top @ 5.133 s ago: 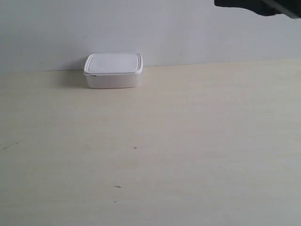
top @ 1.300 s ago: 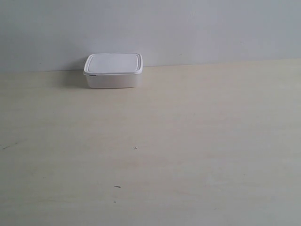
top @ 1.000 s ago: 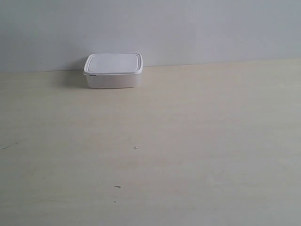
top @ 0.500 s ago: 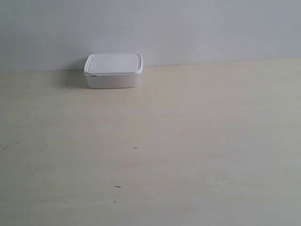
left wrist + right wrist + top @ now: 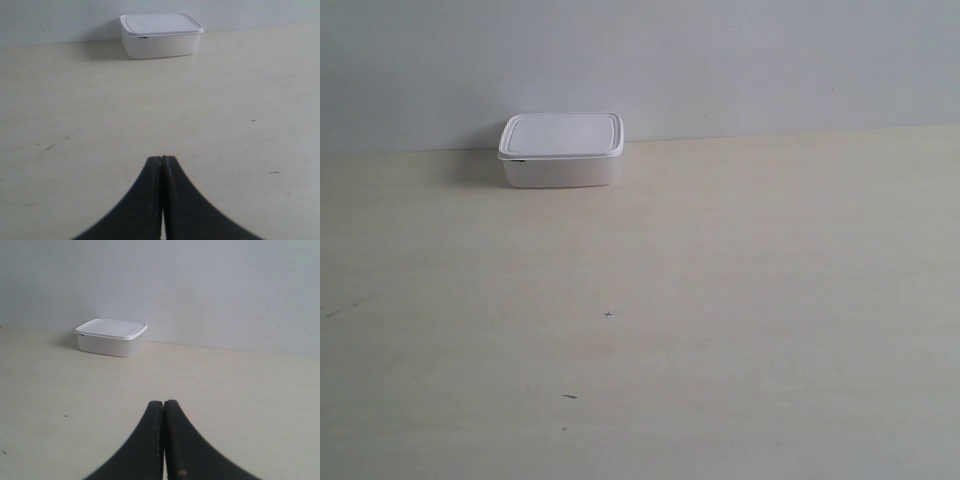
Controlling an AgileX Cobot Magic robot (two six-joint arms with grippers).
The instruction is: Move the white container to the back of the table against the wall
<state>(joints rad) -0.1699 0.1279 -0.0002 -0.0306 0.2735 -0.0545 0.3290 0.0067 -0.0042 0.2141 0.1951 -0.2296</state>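
Note:
The white container with its flat rimmed lid stands at the far edge of the table, right up against the wall. It shows in the left wrist view as the white container and in the right wrist view as the white container. My left gripper is shut with nothing in it, well short of the box. Far from the box too, my right gripper is shut and empty. Neither arm shows in the exterior view.
A few tiny dark specks mark the cream wood-grain tabletop. Nothing else stands on it in any view.
The dark arm part at the exterior view's top right 5.1 s ago has left the view. The container has not moved.

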